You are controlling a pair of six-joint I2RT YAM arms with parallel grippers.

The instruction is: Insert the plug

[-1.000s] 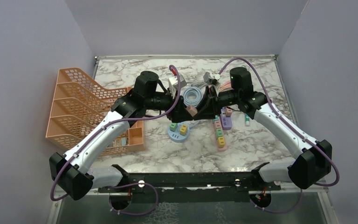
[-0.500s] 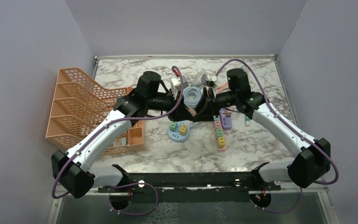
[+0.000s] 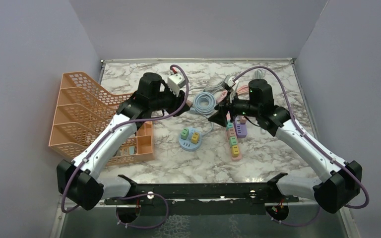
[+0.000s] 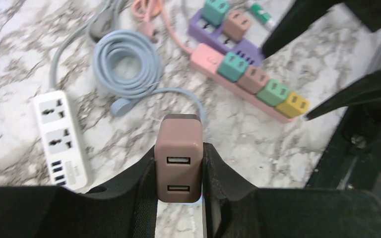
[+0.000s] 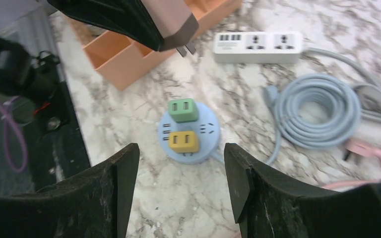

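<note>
A dusty-pink plug [image 4: 178,158], a USB charger block with two ports facing the camera, is clamped between the fingers of my left gripper [image 4: 178,150] above the marble table. From the right wrist view the plug [image 5: 171,22] hangs at the top with its metal prongs pointing down. In the overhead view the left gripper [image 3: 183,105] sits beside the blue cable coil. My right gripper [image 3: 216,116] faces it from the right, open and empty [image 5: 181,158], above the round blue socket [image 5: 188,131].
The round socket [image 3: 190,139] carries a green and a yellow plug. A white power strip [image 4: 62,131], a pink strip [image 4: 238,79] with several plugs, a purple strip [image 4: 223,32] and a coiled blue cable [image 3: 204,103] lie around. An orange mesh rack [image 3: 87,116] stands at left.
The right gripper opened and let go of the plug. The left gripper shut on the plug and pulled it back-left.
</note>
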